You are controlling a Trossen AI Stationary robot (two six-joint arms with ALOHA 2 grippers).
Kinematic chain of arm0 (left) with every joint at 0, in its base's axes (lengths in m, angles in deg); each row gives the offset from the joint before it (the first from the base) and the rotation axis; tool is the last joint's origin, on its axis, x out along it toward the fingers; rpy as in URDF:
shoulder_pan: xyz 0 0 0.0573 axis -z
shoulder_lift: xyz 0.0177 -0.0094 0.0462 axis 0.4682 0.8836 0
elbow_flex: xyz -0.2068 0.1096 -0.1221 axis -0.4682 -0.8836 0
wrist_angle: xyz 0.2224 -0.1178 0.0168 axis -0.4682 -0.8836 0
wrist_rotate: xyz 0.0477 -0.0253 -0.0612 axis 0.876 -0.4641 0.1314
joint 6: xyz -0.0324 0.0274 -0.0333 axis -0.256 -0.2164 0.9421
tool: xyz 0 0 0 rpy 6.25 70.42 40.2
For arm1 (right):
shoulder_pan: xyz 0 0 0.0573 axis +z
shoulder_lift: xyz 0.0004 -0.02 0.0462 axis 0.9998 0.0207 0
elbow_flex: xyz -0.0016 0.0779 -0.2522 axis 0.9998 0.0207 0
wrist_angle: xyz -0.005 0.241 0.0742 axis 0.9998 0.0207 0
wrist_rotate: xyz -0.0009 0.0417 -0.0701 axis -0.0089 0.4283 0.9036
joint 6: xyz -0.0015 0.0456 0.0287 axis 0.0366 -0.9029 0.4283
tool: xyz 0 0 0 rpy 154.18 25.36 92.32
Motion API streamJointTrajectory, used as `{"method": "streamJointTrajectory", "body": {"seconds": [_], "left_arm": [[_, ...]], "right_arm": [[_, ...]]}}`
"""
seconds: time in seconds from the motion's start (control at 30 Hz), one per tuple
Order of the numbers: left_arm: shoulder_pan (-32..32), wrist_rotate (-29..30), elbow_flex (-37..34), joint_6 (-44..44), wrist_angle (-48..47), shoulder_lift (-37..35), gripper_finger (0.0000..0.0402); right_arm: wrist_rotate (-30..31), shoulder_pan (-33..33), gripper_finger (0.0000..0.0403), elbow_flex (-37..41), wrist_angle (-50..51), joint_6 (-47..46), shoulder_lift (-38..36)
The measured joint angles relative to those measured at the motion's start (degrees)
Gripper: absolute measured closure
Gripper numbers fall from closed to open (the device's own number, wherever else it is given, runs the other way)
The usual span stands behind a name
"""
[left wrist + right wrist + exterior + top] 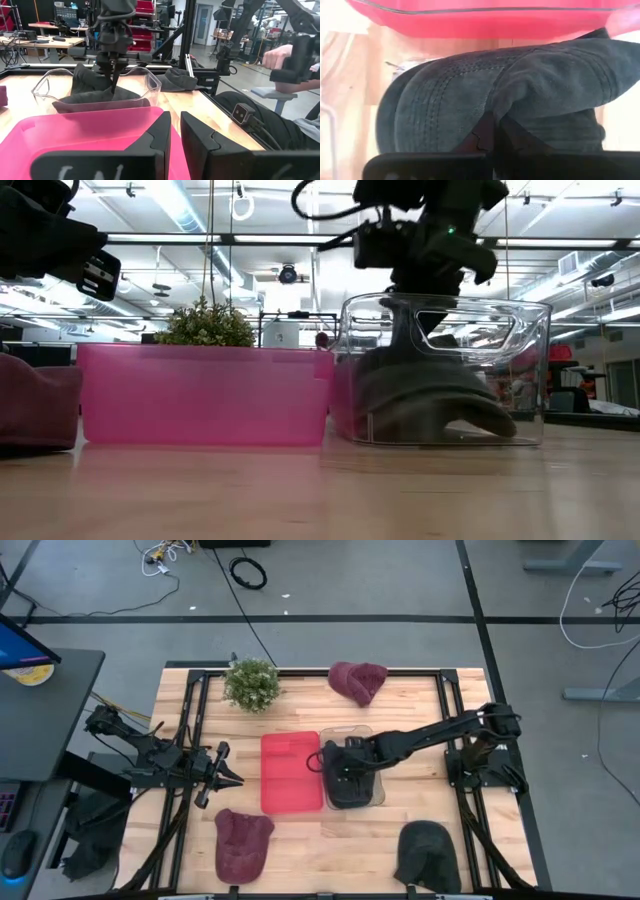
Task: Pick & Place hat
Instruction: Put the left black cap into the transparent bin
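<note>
The dark hat (352, 785) lay inside the clear bin (375, 735), just beside the pink bin (290, 772). The right gripper (338, 766) was down in the clear bin, pinched closed on the hat's fabric. The left gripper (232, 778) hovered near the pink bin's other side, its fingers (150, 142) slightly parted and holding nothing.

The wooden surface (300, 840) stood on a grey concrete floor (350, 580) crossed by dark tape lines, with loose cables (248, 572) lying on it. A dark desk (45, 710) sat beside it, a blue screen (18, 645) at its corner. Beyond, the room was a bright open workshop with ceiling ducts (185, 205), strip lights, a long workbench (45, 42), red bins (145, 20) and a seated person's hand (277, 52) at the far side
</note>
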State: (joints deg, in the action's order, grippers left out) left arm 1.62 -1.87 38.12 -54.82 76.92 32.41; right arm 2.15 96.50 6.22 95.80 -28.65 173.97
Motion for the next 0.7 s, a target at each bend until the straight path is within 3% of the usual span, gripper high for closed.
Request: {"method": "streamJointTrajectory", "body": {"seconds": [0.5, 0.7], "left_arm": [[0.0, 0.0, 0.0, 0.0, 0.0, 0.0, 0.0358], [0.0, 0.0, 0.0, 0.0, 0.0, 0.0, 0.0358]], "right_arm": [[-2.7, -1.1, 0.0394, 0.3, -4.8, 3.6, 0.3], [-2.8, -1.1, 0.0349, 0.3, -5.0, 3.1, 0.3]]}}
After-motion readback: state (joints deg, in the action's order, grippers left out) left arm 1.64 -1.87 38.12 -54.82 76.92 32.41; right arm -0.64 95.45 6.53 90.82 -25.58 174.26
